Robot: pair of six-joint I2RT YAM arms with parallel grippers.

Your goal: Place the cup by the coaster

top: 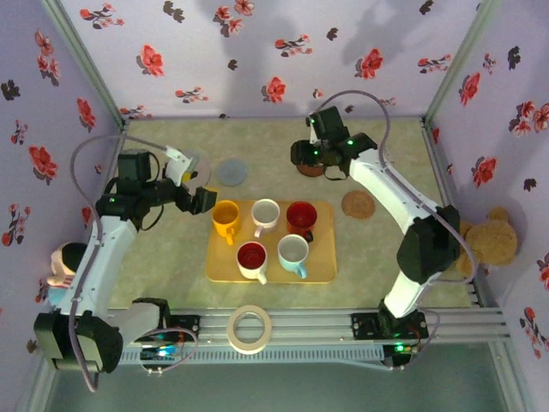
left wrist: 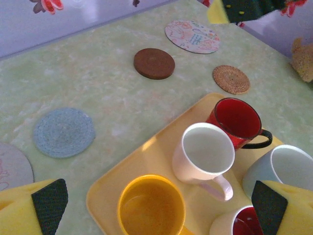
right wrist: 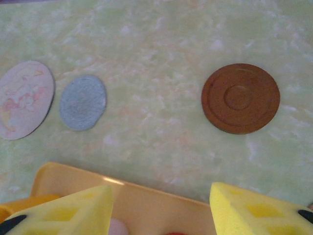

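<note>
A green table (top: pixel 171 257) stands inside flowered walls, seen from above.

- **Left:** The left gripper (left wrist: pixel 159 208) hovers above the left end of a yellow tray (top: pixel 322 270). Its yellow-padded fingers (left wrist: pixel 29 215) are spread wide and pinch nothing. A yellow cup (top: pixel 226 216) sits on the tray below the gap. Just past this gripper, a grey-blue coaster (top: pixel 231 172) lies flat on the table, with a pale patterned coaster (right wrist: pixel 24 99) just beside it.
- **Centre:** The tray holds five cups, all upright. The back row is the yellow cup, a white cup (top: pixel 265 213) and a red cup (top: pixel 301 215). In front are a white cup with a red inside (top: pixel 251 256) and a pale blue cup (top: pixel 293 250).
- **Right of centre:** The right gripper (right wrist: pixel 161 208) hangs past the tray's far edge. Its fingers are also spread and empty. A brown coaster (right wrist: pixel 240 98) lies on the table beneath it.
- **Further right:** A woven coaster (top: pixel 358 204) lies near the tray's far right corner.

The task appears not yet begun. Every cup is on the tray and none stands beside a coaster. No cup is gripped either. Which cup and which coaster are meant cannot be told. Picking a cup up, carrying it off the tray and setting it down next to a coaster are all left to do.
</note>
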